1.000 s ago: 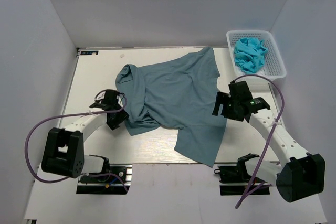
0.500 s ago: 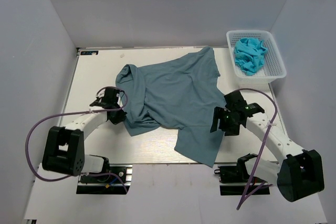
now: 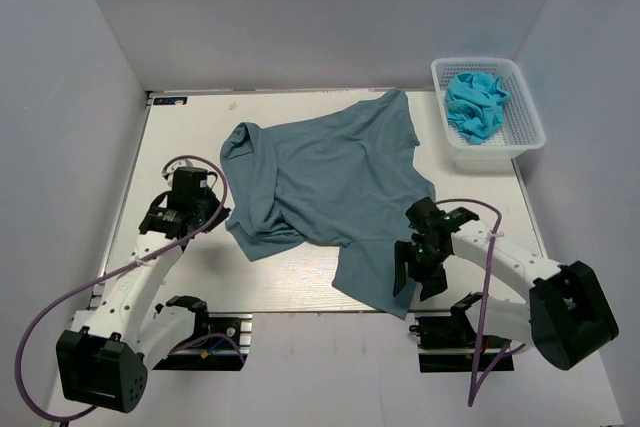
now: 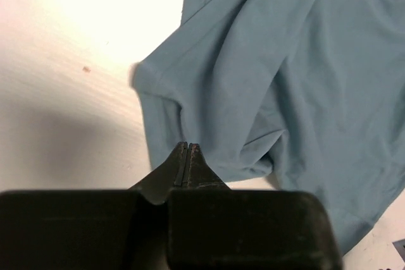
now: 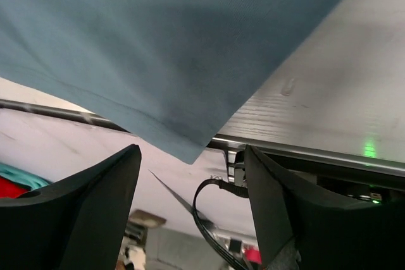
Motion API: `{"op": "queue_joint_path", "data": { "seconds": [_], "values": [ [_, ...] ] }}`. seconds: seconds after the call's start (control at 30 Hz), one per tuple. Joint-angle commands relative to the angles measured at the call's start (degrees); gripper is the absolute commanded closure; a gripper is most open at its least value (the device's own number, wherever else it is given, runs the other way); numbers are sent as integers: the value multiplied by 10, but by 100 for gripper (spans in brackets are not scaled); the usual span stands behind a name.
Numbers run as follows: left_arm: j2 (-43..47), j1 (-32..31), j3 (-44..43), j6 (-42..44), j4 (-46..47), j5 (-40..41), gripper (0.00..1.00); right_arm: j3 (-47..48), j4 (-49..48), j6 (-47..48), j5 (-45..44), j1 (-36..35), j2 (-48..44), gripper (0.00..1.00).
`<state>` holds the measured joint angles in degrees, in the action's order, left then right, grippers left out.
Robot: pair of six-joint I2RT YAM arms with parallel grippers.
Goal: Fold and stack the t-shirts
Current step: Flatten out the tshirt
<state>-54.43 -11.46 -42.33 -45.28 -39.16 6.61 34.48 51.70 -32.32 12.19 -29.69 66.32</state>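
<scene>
A slate-blue t-shirt [image 3: 330,182] lies crumpled and partly spread across the middle of the table, one corner reaching the near edge. My left gripper [image 3: 203,211] hovers just left of the shirt's lower-left sleeve. In the left wrist view its fingertips [image 4: 187,148] are pressed together with nothing between them, and the shirt's hem [image 4: 158,112] sits just beyond. My right gripper [image 3: 412,282] is over the shirt's near corner. In the right wrist view it [image 5: 190,184] stands open, the t-shirt's corner [image 5: 183,137] hanging over the table edge between the fingers, untouched.
A white basket [image 3: 520,132] at the back right holds crumpled bright blue cloth [image 3: 475,102]. Bare pale tabletop [image 3: 180,137] lies left of the shirt. The table's metal near edge [image 5: 304,151] and a black cable [image 5: 209,194] show below the right gripper. Grey walls enclose the table.
My left gripper has shut and risen, staying beside the shirt's left edge. The right arm has swung down toward the near edge, over the shirt's lower corner.
</scene>
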Motion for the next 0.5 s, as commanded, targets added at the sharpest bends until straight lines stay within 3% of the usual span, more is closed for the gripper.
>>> {"op": "queue_joint_path", "data": {
  "seconds": [0.0, 0.17, 0.3, 0.33, 0.37, 0.4, 0.43, 0.47],
  "values": [
    [6, -2, -14, 11, -58, -11, 100, -8, -12, -16, 24, -36, 27, 28],
    [-8, 3, 15, -2, -56, -13, 100, -2, -42, -17, 18, -75, 71, 28],
    [-13, 3, 36, -14, -23, -24, 96, 9, -91, -21, -8, -89, 102, 42],
    [-13, 3, 43, -14, -23, -24, 92, 12, -98, -24, -17, -90, 108, 51],
    [-18, 3, 43, -14, -18, -24, 80, 14, -104, -27, -19, -87, 116, 61],
    [-18, 3, 48, -19, -18, -24, 76, 19, -122, -28, -16, -86, 120, 73],
    [-25, 3, 48, -19, -12, -24, 70, 28, -138, -31, -16, -87, 129, 100],
    [-25, 3, 48, -19, -12, -24, 67, 41, -143, -36, -19, -85, 132, 100]
  ]
}}
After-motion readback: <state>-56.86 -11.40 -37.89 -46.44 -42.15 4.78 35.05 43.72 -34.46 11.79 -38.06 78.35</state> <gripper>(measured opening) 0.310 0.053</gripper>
